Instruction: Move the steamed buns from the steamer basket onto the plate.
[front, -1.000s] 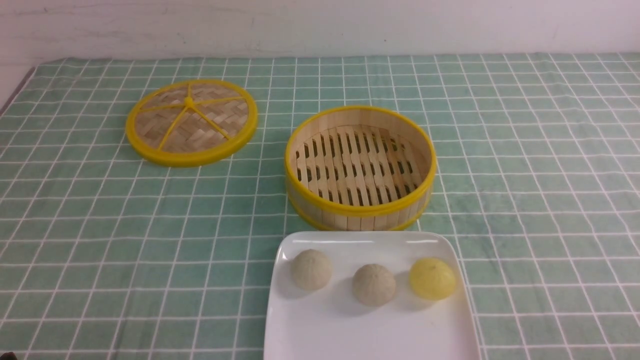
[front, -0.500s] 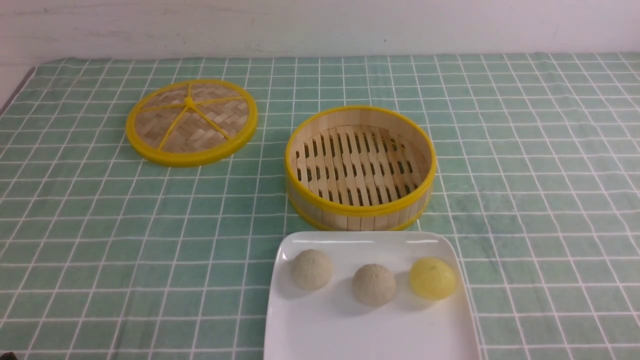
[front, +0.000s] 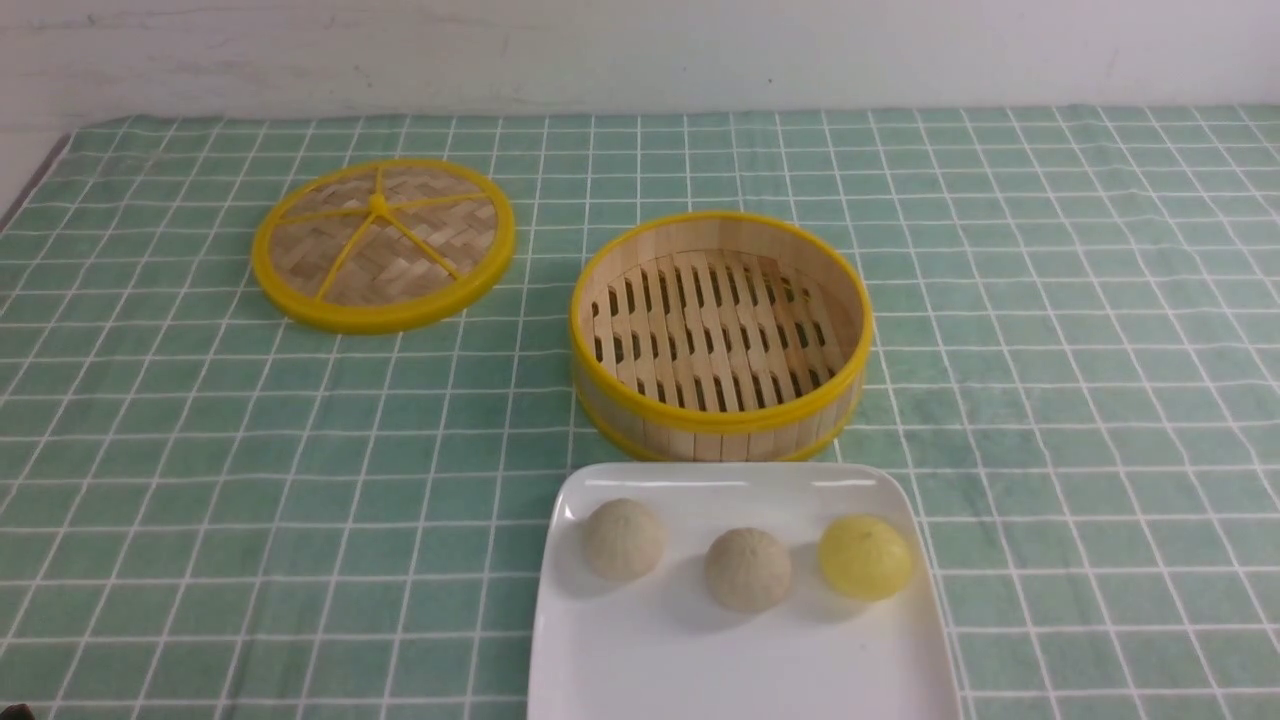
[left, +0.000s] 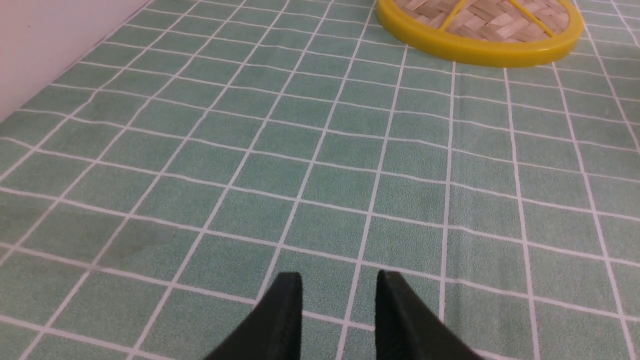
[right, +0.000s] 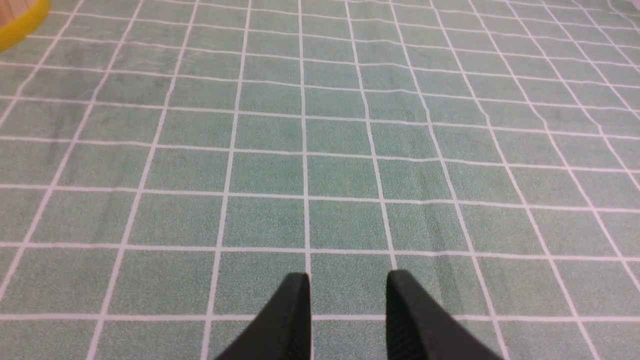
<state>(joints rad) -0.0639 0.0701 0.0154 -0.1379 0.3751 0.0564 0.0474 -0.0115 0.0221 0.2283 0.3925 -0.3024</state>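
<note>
Three steamed buns lie in a row on the white plate (front: 740, 680) at the front: a beige bun (front: 622, 539) on the left, another beige bun (front: 747, 569) in the middle, and a pale yellow bun (front: 865, 557) on the right. Just behind the plate stands the steamer basket (front: 720, 415), with only its slatted floor showing inside. Neither arm shows in the front view. My left gripper (left: 339, 280) hangs open over bare cloth, with nothing between its fingers. My right gripper (right: 348, 279) is also open over bare cloth.
The flat woven lid (front: 383, 243) with a yellow rim lies at the back left, and its edge (left: 475, 47) shows far ahead in the left wrist view. A green checked cloth (front: 1050, 350) covers the table. A white wall runs along the back.
</note>
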